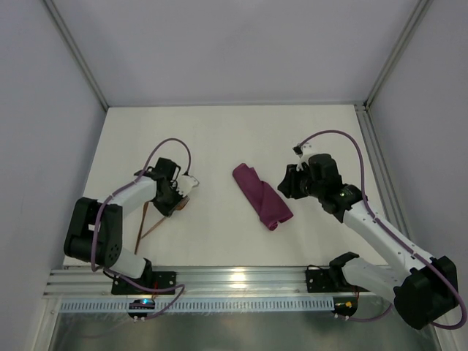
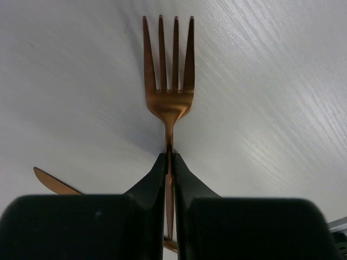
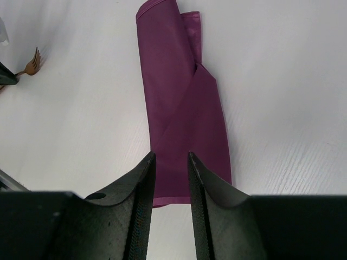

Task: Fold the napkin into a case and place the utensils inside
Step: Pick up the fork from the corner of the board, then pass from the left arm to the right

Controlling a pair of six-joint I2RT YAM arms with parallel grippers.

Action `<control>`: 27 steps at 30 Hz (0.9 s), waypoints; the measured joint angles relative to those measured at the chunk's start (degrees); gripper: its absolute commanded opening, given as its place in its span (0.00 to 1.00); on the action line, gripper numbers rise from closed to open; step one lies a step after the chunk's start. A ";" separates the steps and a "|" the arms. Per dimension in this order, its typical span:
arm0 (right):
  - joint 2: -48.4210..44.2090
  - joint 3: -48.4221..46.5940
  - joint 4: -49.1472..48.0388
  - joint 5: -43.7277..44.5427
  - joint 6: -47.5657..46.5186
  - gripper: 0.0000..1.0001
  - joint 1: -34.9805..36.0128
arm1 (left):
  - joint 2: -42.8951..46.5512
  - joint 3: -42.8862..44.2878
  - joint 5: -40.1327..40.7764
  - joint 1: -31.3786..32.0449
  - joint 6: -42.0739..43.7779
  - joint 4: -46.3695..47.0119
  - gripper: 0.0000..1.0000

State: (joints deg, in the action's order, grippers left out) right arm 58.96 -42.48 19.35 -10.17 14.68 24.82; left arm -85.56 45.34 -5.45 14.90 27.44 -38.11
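The napkin point(image 1: 262, 196) lies mid-table folded into a narrow plum-purple case point(image 3: 184, 108). My left gripper point(image 2: 169, 157) is shut on the handle of a copper fork point(image 2: 168, 81), whose four tines point away over the table. It sits to the left of the case, well apart from it point(image 1: 187, 191). Another copper utensil point(image 2: 51, 183) lies on the table beside it, and thin copper pieces point(image 1: 148, 221) show near the left arm. My right gripper point(image 3: 171, 157) stands open in the air to the right of the case, with nothing between its fingers.
The white table point(image 1: 219, 139) is fenced by a metal frame with a post at the right point(image 1: 380, 157). A mounting rail point(image 1: 241, 281) runs along the near edge. The left arm's purple cable point(image 1: 164, 146) loops above its wrist.
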 measured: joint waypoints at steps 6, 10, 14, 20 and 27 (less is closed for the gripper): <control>0.00 -0.04 0.00 1.22 -0.48 0.34 0.09 | -1.18 1.70 -1.70 -0.37 -0.74 -0.76 0.00; 0.22 -1.20 0.15 1.86 -1.07 0.35 0.09 | 1.99 2.43 -4.13 -0.42 -4.11 -0.52 0.00; 2.56 -5.70 -1.79 1.07 -0.31 0.35 1.14 | 8.17 8.85 -7.56 -0.61 -10.80 -0.28 0.00; 10.95 -14.34 -9.38 0.39 0.96 0.38 10.67 | 15.96 18.69 -11.39 -1.44 -24.61 5.90 0.00; 21.07 -21.59 -19.17 -0.94 1.81 0.51 20.63 | 16.74 21.07 -14.16 -2.03 -41.18 8.46 0.00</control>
State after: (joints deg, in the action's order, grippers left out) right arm 80.03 -64.07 0.19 -11.11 16.49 45.45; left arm -68.82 66.41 -19.62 12.86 -13.74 -29.65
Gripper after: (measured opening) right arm 0.465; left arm 0.019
